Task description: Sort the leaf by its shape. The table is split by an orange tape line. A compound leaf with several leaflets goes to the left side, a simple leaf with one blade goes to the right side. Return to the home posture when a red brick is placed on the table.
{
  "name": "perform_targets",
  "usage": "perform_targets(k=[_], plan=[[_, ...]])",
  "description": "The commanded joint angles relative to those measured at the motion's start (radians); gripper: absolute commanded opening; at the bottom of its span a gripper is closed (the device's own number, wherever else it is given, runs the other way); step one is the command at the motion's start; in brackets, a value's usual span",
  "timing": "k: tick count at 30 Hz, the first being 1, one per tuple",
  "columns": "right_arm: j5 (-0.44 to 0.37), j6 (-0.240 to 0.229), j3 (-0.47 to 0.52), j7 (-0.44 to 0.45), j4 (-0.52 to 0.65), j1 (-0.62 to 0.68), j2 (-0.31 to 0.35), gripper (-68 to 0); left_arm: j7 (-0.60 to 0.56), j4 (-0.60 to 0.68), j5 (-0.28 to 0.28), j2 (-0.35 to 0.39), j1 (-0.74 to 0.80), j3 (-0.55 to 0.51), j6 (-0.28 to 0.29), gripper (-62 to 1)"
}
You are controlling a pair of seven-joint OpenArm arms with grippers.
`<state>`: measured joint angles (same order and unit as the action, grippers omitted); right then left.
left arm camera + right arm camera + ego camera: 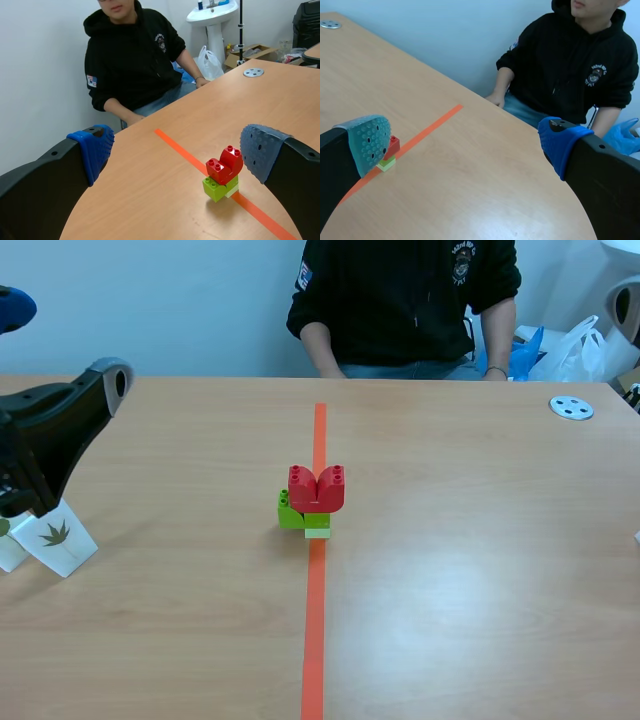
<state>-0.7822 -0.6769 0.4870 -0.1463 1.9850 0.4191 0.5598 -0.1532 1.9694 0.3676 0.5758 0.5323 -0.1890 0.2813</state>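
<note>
Leaf card [57, 537] sits on the bench [480, 570] well to the left of the orange tape line [314, 640], at the near-left edge. It's white w/ a dark green leaf print, several narrow leaflets fanning out from 1 point. The left arm [55, 430] hangs right over it and overlaps its top corner in scene view; can't tell if they touch.

At bench ctr, 2 red bricks [316, 488] sit side by side on top of green bricks [292, 512]. The stack stands on the tape line, w/ the green part sticking out a bit to the left.

Left end effector [177, 150]: fingers spread wide apart, nothing btw them. Both blue dotted pads [95, 150] are clear of the bench, w/ the brick stack ahead, nearer the right finger.

Right end effector [465, 145]: fingers also spread wide, holding nothing. The brick stack is partly hidden behind the grey-green pad [369, 140], w/ only 1 red corner and a bit of green showing.

A person [405, 300] in a black hoodie sits at the far side, hands at the bench edge. A grey disc [571, 407] w/ holes lies near the far-right corner. Plastic bags [560, 350] sit behind it, off the bench.
</note>
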Motion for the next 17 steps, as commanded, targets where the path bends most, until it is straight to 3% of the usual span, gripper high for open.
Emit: perform_targets(k=[1, 17], plan=[[-0.007, 0.003, 0.009, 0.010, -0.003, -0.006, 0.013, -6.9, -0.014, 0.019, 0.010, -0.005, -0.001, -0.010, -0.005, -6.7], [-0.007, 0.003, 0.009, 0.002, -0.003, -0.006, 0.013, -6.9, -0.014, 0.019, 0.010, -0.005, -0.001, -0.010, -0.005, -6.7]])
